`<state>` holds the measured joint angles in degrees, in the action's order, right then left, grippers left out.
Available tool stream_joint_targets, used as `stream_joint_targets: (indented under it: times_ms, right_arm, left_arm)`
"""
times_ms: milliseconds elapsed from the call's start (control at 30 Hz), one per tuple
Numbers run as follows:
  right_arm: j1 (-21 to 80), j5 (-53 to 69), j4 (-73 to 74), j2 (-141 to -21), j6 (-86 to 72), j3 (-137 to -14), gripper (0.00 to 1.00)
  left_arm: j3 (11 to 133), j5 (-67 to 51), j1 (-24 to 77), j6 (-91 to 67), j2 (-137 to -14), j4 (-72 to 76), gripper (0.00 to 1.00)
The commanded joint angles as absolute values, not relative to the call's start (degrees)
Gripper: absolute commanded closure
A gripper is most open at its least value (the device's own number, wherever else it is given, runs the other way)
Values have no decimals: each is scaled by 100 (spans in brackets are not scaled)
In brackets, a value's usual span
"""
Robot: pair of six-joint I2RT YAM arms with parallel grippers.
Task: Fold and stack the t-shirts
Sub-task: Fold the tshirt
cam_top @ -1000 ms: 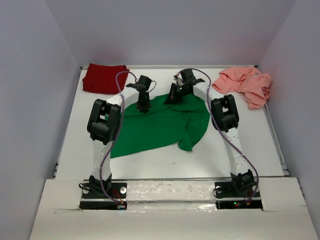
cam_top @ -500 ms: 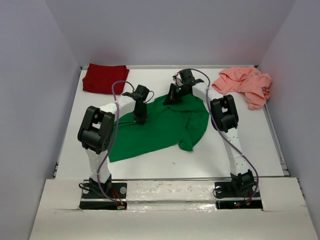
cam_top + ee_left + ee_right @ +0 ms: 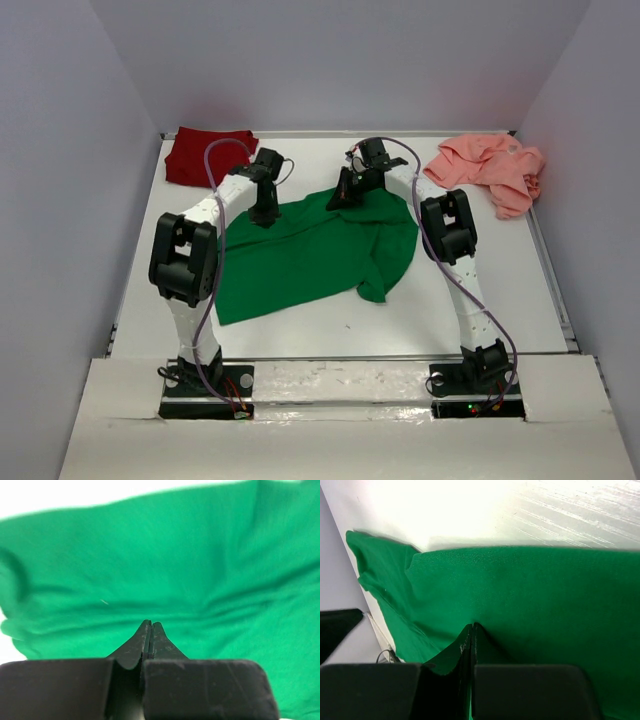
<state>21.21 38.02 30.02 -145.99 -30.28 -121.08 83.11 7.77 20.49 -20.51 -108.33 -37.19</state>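
Green shirt (image 3: 310, 250): lies mid-frame in the top view, spread out on the white surface (image 3: 480, 290) between the two arms.
Green shirt, axis: the long axis runs from the lower left to the upper right of the frame. The lower-left edge is straight. A folded-over lobe points down toward the bottom of the frame at the right end. Collar and hem cannot be told apart.
Left pincer (image 3: 265, 215): points down at the shirt's upper-left edge. In the left wrist view the fingertips (image 3: 151, 630) are clenched together above the green cloth, and creases in the cloth run across the view.
Right pincer (image 3: 340, 197): sits at the shirt's upper edge, near the middle of the frame. It is clenched on a pinch of green shirt. In the right wrist view the cloth rises up to the closed tips (image 3: 471, 632).
Red shirt (image 3: 205, 157): lies at the upper-left corner of the surface as a flat, compact block. Its long axis runs across the frame, and it is apart from the green one.
Pink shirt (image 3: 490, 168): lies crumpled at the upper-right corner. Its long axis runs across the frame and slopes down to the right, and it is well apart from the others.
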Motion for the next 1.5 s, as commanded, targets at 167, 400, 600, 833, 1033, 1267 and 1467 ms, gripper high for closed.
stream_joint_targets:
  times_ms: [167,400,600,833,1033,1267,1467]
  right_arm:
    - [2136,3639,3041,-14686,-2927,-12164,100]
    - [2136,3630,3067,-14651,-2909,-12190,100]
    - [2136,3621,3076,-14599,-2865,-12129,100]
    - [2084,3595,3085,-14546,-2813,-12023,100]
    - [2083,3577,3076,-14528,-2777,-11979,100]
    - [2083,3577,3085,-14555,-2804,-12006,100]
    - [2083,3551,3094,-14511,-2777,-11953,100]
  left_arm:
    - [9333,922,1556,-1723,-10862,-3858,100]
    - [9220,975,1196,-1688,-11276,-3621,100]
    - [9343,1125,791,-1635,-11733,-3700,100]
    - [9413,1046,571,-1635,-11892,-3823,100]
    - [9089,1169,440,-1714,-11707,-3867,100]
    - [8702,1371,352,-1688,-11698,-3718,100]
    - [8718,1678,167,-1547,-11812,-3630,100]
